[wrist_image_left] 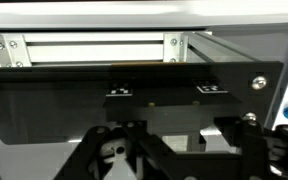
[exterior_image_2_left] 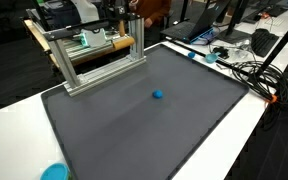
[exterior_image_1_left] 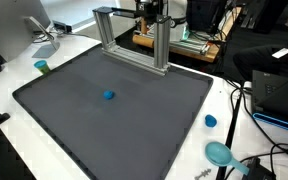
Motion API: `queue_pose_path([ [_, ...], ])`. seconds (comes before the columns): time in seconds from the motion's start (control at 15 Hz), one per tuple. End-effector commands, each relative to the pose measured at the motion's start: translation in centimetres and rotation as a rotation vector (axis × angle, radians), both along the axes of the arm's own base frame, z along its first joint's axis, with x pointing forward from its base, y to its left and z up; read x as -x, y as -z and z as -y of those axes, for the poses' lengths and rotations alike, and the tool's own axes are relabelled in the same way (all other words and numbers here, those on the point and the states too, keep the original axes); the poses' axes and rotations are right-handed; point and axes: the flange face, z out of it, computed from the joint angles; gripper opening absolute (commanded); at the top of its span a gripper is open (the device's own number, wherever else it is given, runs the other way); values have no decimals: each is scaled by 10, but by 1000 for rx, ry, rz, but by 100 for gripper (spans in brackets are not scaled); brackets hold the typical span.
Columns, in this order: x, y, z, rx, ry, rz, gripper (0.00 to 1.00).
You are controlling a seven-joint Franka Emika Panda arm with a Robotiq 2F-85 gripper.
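Big dark grey mat [exterior_image_1_left: 134, 130] covers most of the white table [exterior_image_1_left: 9, 85], with an aluminium frame [exterior_image_1_left: 163, 45] standing at its far edge. The gripper [wrist_image_left: 179, 145] hangs right by that frame, facing it, jaws about three-quarters apart with nothing in them that I can see. A little blue ball [exterior_image_1_left: 108, 96] sits mid-mat, well apart. I'd go slow here and stay clear of the frame's bars.
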Motion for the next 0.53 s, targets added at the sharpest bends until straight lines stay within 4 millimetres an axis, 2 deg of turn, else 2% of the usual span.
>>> queue_pose_path([
  [0.0, 8, 0, 2, -43, -11, -7, 42],
  [0.2, 9, -3, 8, -49, -2, 3, 24],
  [0.47, 5, -8, 2, -41, -13, 33, 23],
])
